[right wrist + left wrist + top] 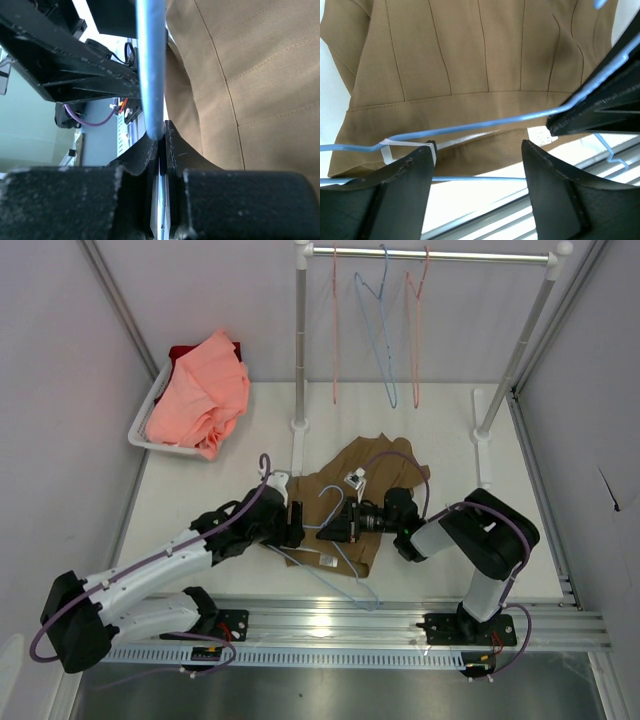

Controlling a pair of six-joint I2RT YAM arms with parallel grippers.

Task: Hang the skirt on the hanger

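The tan-brown skirt [350,495] lies flat in the middle of the table. The pale blue hanger [340,555] lies across its near end, with the hook over the fabric. My right gripper [336,524] is shut on the hanger's wire; in the right wrist view the wire [150,65] runs straight into the closed gripper [162,140], with the skirt [250,75] just beside it. My left gripper [296,523] is open at the skirt's waistband edge. In the left wrist view its gripper [477,172] straddles a hanger wire [485,121] above the skirt [470,60], gripping nothing.
A white basket [140,430] at the far left holds a salmon-pink garment [200,390]. A clothes rack [430,255] at the back carries two pink hangers [415,330] and another blue one [378,335]. Its post [300,340] stands behind the skirt. A metal rail [350,625] runs along the near edge.
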